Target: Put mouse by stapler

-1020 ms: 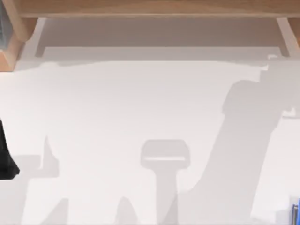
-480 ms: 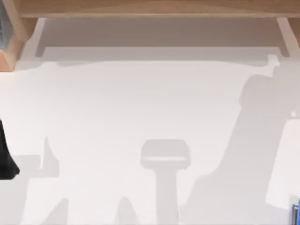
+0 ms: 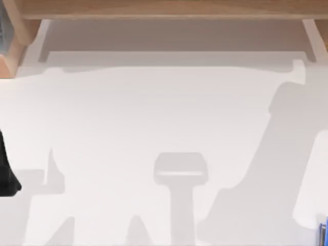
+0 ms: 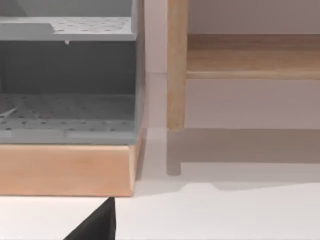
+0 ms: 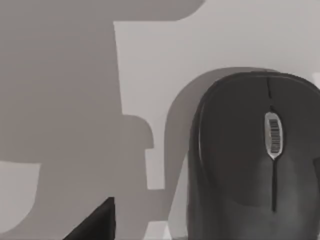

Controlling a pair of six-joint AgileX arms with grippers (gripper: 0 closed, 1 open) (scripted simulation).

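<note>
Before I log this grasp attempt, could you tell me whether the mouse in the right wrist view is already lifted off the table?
No, the dark mouse rests on the white table.

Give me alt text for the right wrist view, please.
A dark grey computer mouse with a scroll wheel lies on a white table, seen close from above. Broad grey shadows fall across the table beside it, and a dark wedge pokes in at one edge.

Table is plain white with soft grey shadows across it. The mouse is dark charcoal, with a silvery ridged scroll wheel down its middle. Beyond the table there's a light wood shelf, and a grey perforated organiser sits on a pale wooden block. Tiny blue sliver at the table's right edge.
</note>
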